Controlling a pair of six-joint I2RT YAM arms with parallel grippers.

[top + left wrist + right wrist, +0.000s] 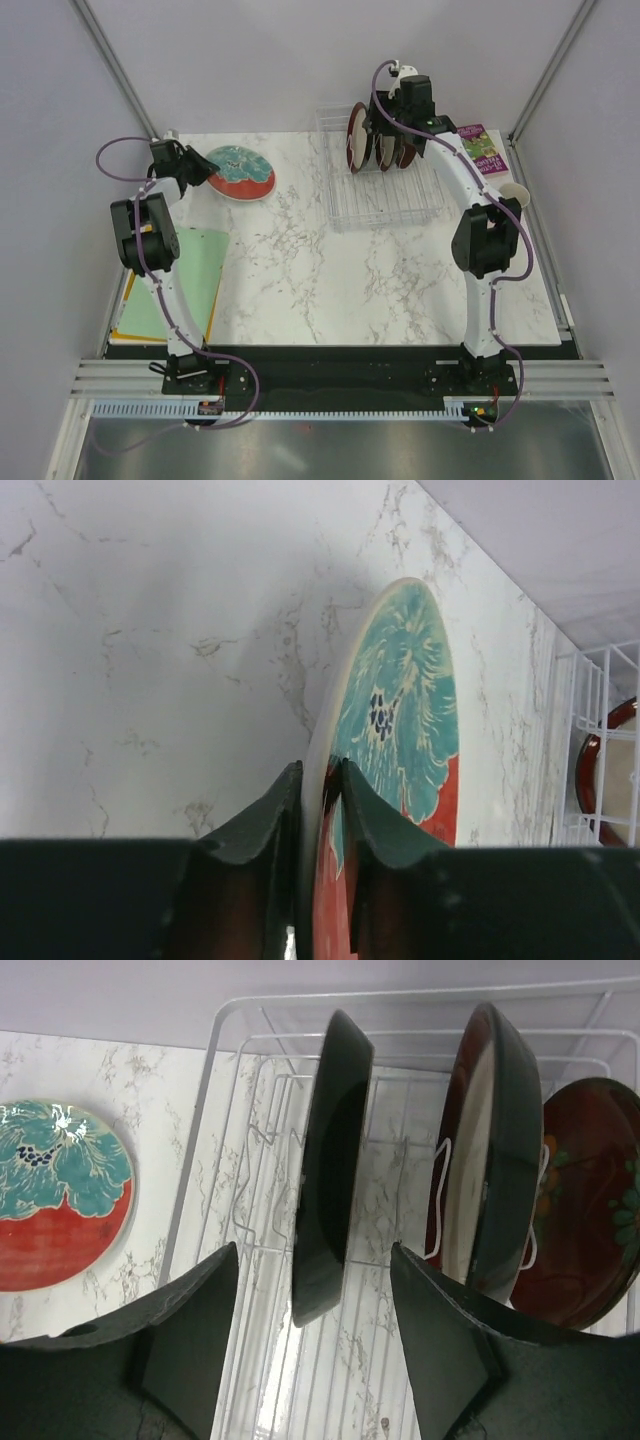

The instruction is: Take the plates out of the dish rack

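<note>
Fingers of the left gripper (320,772) closely flank the rim of the teal-and-red plate (400,710); a pinch cannot be confirmed. This plate lies on the marble table (330,280), left of the dish rack (390,205). The right gripper (312,1252) stands spread wide astride a dark-backed plate (330,1160) upright in the rack, clear of it, a cream-faced plate (472,1170) beside.

walls (300,60): plain lavender | table (350,290): white marble | corner posts (116,70): metal
</note>
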